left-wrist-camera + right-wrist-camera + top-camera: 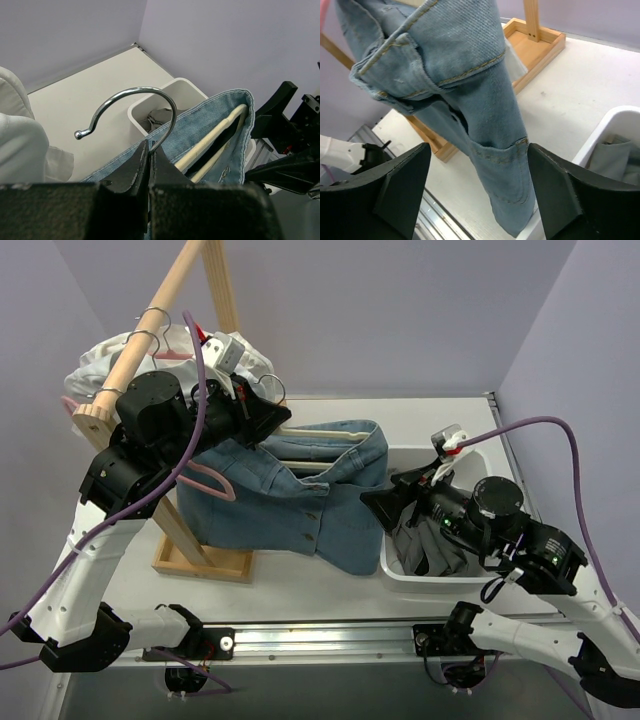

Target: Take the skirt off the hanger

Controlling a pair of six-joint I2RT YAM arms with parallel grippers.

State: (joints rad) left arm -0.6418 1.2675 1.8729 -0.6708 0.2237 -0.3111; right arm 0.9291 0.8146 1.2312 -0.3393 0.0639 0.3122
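On the cream hanger hangs the skirt; left claw (149, 150) pinches wire hook (131, 92).

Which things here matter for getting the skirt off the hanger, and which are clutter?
Job: denim skirt, still on the cream hanger; wire hook pinched in the left gripper.
Clutter: pink hanger, white shirt, wooden rack.

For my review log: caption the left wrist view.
Left gripper shut on a wire hook, denim garment draped below, white bin beyond.
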